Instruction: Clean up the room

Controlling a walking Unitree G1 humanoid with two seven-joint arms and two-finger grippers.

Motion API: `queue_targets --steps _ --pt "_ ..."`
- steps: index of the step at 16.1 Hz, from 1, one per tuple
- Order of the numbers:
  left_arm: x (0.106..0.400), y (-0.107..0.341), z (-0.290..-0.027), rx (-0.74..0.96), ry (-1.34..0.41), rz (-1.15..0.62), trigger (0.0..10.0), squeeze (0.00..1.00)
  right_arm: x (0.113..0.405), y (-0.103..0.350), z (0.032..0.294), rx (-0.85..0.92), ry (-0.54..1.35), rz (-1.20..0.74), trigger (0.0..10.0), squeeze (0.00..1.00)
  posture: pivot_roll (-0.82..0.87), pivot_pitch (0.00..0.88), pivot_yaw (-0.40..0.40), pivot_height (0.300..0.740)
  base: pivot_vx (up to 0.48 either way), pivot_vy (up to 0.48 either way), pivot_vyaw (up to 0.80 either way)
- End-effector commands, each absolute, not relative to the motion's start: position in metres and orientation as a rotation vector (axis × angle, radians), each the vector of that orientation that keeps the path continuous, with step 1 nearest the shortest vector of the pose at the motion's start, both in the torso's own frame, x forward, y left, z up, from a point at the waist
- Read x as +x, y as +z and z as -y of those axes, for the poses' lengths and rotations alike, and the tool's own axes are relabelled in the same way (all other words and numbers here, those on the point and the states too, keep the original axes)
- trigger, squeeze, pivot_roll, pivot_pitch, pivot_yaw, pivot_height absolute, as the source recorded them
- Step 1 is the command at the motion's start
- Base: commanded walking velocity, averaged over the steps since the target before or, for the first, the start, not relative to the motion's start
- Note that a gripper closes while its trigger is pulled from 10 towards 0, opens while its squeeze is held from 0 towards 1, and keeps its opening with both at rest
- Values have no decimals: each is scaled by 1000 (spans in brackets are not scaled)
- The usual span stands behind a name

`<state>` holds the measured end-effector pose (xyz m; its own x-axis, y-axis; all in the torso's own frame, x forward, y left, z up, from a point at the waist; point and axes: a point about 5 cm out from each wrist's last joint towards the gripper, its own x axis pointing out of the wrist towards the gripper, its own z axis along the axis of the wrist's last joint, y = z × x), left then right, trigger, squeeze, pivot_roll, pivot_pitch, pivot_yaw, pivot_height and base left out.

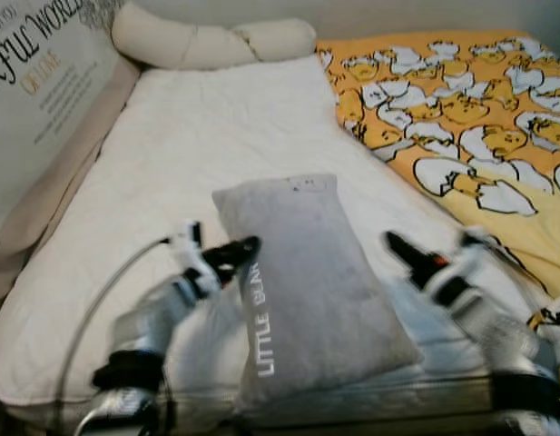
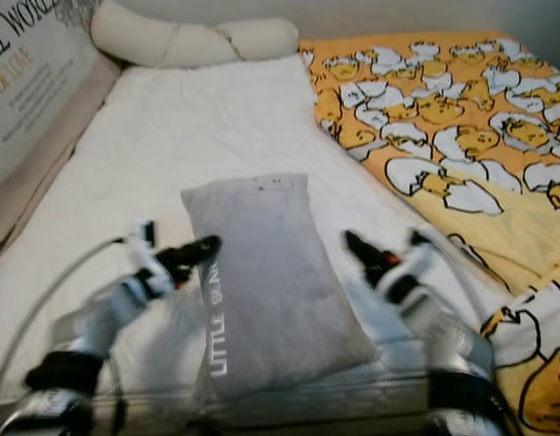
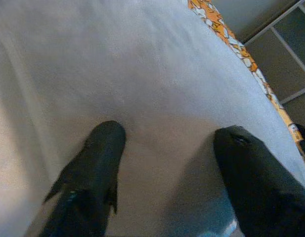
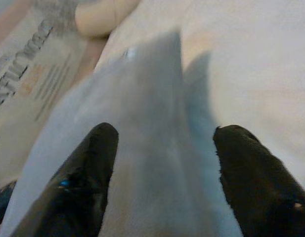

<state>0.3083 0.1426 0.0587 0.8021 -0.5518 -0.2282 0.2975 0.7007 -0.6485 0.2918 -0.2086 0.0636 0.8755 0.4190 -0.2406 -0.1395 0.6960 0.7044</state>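
White bed (image 1: 171,136), grey pillow (image 1: 307,272) lying lengthwise

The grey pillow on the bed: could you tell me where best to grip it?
Grip the grey pillow by its two long edges, the left gripper and right gripper closing in from either side. It lies flat and long, and both open grippers already flank it.

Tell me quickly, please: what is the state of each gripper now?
Left gripper: open, at the left edge of the grey pillow, holding nothing.
Right gripper: open, at the pillow's right side, holding nothing.
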Motion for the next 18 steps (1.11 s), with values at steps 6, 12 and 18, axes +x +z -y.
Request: queue_targets --steps 6,12,18 --pt "298 45 -135 -776 -606 -454 10000 1000 293 45 189 717 537 -511 10000 1000 -4 0 61 740 0 0 0" --pt "269 18 -115 -597 -818 -621 10000 0 282 28 171 663 677 -633 10000 1000 7 0 50 740 0 0 0" --pt "284 26 -103 -490 -794 -602 0 0 284 27 161 612 735 -640 0 0 0 0 62 740 0 0 0"
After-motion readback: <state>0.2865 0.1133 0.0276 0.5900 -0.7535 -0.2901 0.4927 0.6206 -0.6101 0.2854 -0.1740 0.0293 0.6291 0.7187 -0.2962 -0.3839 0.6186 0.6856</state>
